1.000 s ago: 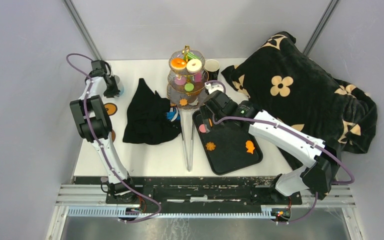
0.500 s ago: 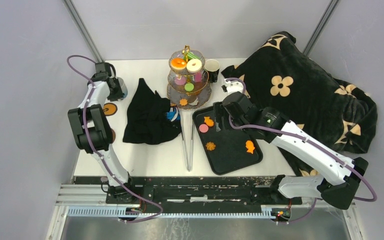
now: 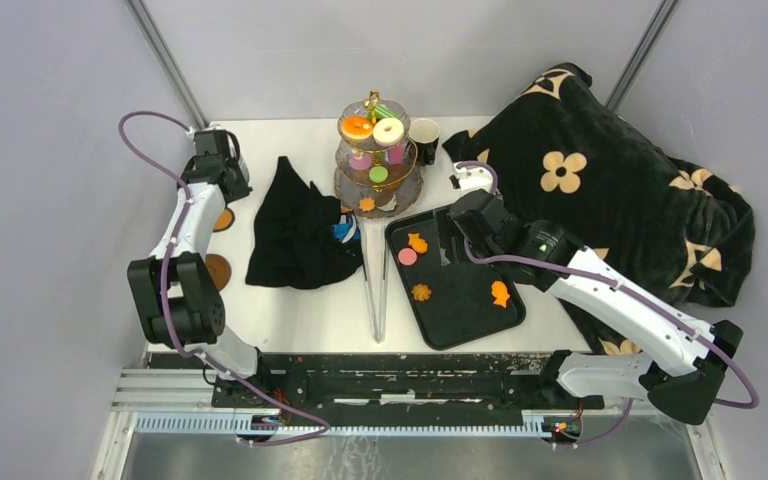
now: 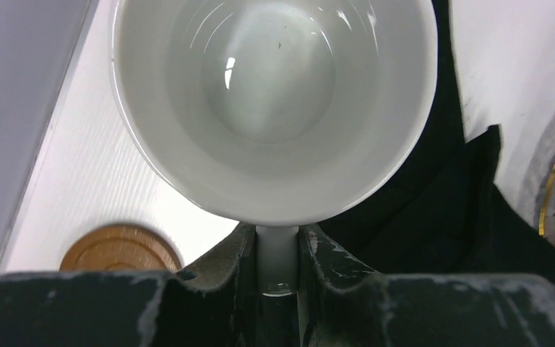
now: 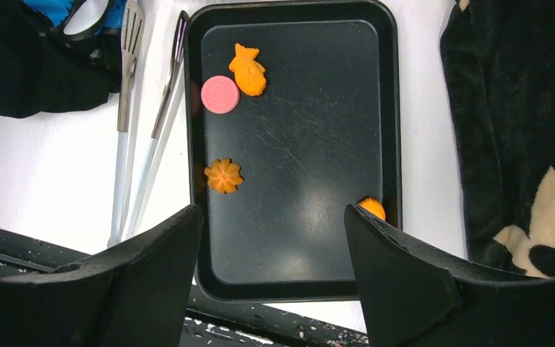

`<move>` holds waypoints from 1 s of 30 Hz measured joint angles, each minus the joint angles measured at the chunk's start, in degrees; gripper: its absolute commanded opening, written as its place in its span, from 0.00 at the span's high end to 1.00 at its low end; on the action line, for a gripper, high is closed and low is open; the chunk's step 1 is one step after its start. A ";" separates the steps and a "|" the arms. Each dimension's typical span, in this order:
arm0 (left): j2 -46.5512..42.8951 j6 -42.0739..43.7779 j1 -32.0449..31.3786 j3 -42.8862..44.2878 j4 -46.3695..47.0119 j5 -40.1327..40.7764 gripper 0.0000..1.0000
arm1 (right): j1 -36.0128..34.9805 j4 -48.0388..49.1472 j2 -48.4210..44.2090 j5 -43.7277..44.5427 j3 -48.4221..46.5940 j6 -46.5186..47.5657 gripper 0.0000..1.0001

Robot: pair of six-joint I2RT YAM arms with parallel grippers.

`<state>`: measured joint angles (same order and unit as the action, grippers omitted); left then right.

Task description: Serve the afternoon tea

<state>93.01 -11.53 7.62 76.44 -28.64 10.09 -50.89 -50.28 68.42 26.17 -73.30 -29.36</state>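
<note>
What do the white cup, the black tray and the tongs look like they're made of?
The white cup is probably glazed ceramic: glossy inside, with sharp highlights. The black tray looks like plastic or coated metal, semi-matte, with fine scratches catching light. The tongs seem metal, with silvery slotted heads; their paler handles may be coated.

Tongs (image 3: 374, 288) and black cloth (image 3: 292, 238) flank the tray (image 3: 460, 308), whose middle seems bare.
</note>
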 measured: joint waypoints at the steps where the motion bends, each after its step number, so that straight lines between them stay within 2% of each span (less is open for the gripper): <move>1: -0.83 -1.09 -0.07 -1.55 0.22 0.72 0.97 | 0.00 -0.02 0.00 0.02 0.17 0.15 0.21; 6: -3.52 -5.77 0.02 -8.66 0.83 6.05 0.97 | 0.00 0.02 0.00 0.04 0.70 0.50 0.21; 17: -6.05 -13.88 -3.89 -11.47 -1.20 23.08 0.97 | 0.00 0.24 0.00 -0.42 2.60 0.52 0.21; 25: -7.02 -17.40 -3.56 -14.75 -0.85 25.31 0.97 | 0.00 0.13 -0.02 -0.50 2.80 0.52 0.21; 30: -5.38 -17.35 -2.71 -15.39 1.88 22.38 0.97 | 0.00 -0.02 -0.24 -0.59 3.08 0.46 0.21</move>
<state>87.64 -28.88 4.91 61.06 -26.76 32.47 -50.89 -50.30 68.18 25.58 -70.22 -28.91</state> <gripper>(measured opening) 0.277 0.788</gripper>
